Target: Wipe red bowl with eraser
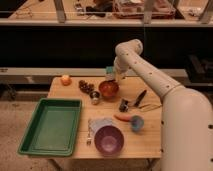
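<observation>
— Where is the red bowl (108, 89)?
— On the wooden table (147, 140), at 12 o'clock from its middle. The purple bowl (109, 140) lies at 6 o'clock from it, and the green tray (50, 127) at 8 o'clock.
— And the gripper (112, 77)?
— Just over the bowl's rim at 12 o'clock, in front of a teal block (109, 69). Its jaws are pressed together. Whether the eraser sits between them I cannot tell.
— Anything near?
— A small dark object (124, 104) at 4 o'clock, apart from the bowl.
</observation>
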